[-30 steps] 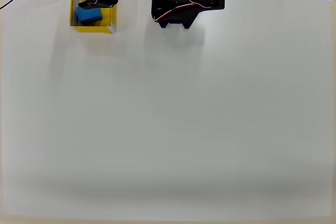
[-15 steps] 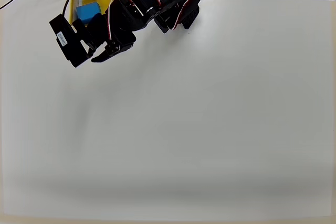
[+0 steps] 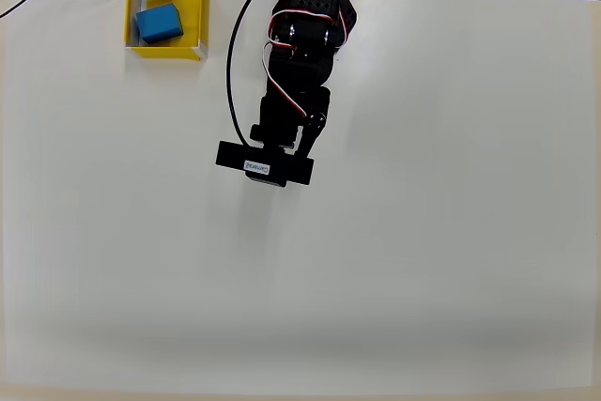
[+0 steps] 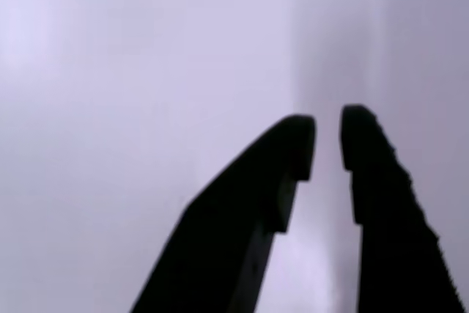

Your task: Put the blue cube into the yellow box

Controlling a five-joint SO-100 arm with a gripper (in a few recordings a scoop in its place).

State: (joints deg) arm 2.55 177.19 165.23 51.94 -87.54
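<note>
Hand [image 4: 326, 141] nearly pressed together, only a thin gap between the two dark fingers [image 4: 366, 166] in the wrist view, nothing pinched. In the overhead view the black arm [image 3: 300, 72] reaches down from the top edge over the white bench [image 3: 376, 260], well apart from the yellow box [image 3: 201, 21]. Box sits at the bench's top left corner, upright, open top. Blue cube [image 3: 158, 23] lies inside it, slightly skewed, toward the left wall. Wrist view blurry, plain pale surface under the fingers.
</note>
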